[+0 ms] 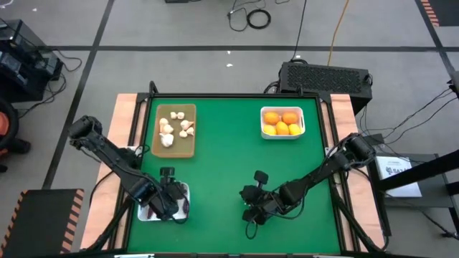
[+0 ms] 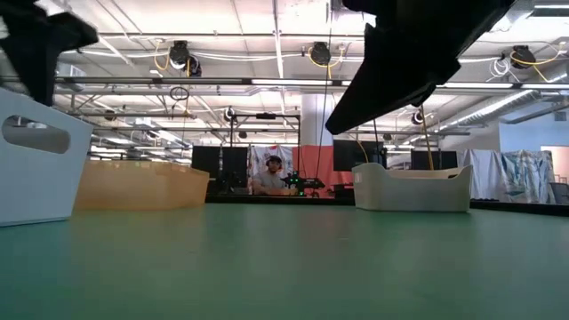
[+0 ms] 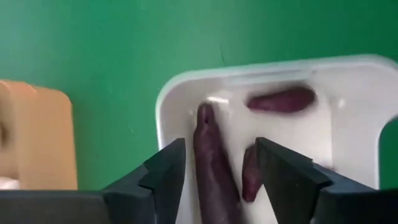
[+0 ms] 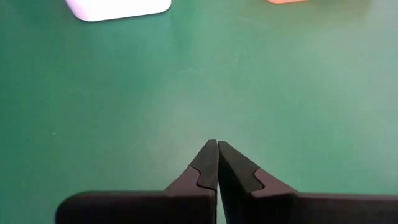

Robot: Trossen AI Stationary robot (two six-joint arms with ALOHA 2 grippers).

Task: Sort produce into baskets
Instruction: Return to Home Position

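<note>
The left hand [image 3: 221, 155] hangs wide and empty over the near white tray [image 3: 348, 124], where the eggplants [image 3: 211, 162] lie loose, apparently sorted. The right hand [image 4: 217, 146], pinched closed, idles over the bare table [image 4: 124, 93].

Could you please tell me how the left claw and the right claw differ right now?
The left claw is open; the right claw is fully shut. The left claw hangs over a white bin holding purple eggplants; the right claw is over bare green table. Both are dark, two-fingered and grip nothing.
</note>
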